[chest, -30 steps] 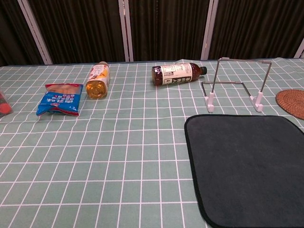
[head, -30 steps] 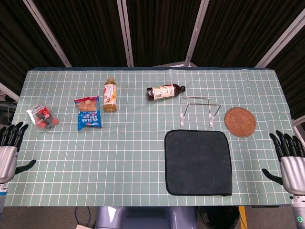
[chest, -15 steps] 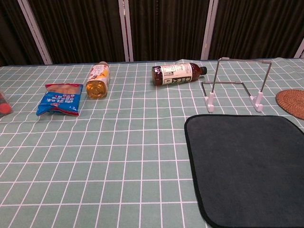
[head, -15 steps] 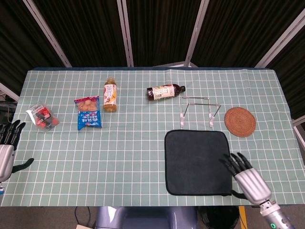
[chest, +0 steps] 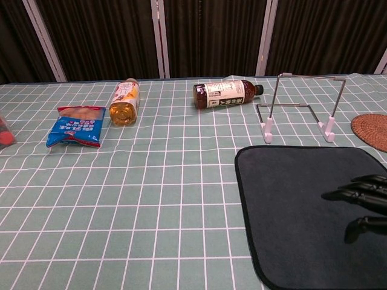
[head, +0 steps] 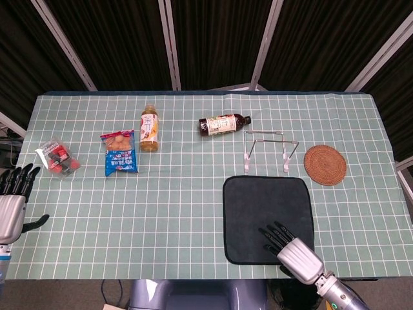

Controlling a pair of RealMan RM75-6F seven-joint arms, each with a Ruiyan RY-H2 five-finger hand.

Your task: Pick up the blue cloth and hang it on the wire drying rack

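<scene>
The blue cloth [head: 268, 216] [chest: 302, 205] looks almost black and lies flat on the table's near right part. Just behind it stands the wire drying rack [head: 270, 150] [chest: 300, 109] on white feet, with nothing on it. My right hand [head: 293, 253] [chest: 364, 202] hovers over the cloth's near right part, fingers spread and pointing left and away, holding nothing. Whether it touches the cloth is unclear. My left hand [head: 11, 201] sits off the table's left edge, fingers apart and empty; the chest view does not show it.
A woven coaster [head: 324, 164] lies right of the rack. A dark bottle [head: 223, 124] and a yellow bottle [head: 149, 128] lie at the back, with a blue snack bag [head: 119, 152] and a red packet [head: 58, 158] further left.
My right hand has moved left from the table's right edge over the cloth's near part, and its fingers now show in the chest view. The left hand has barely shifted.
</scene>
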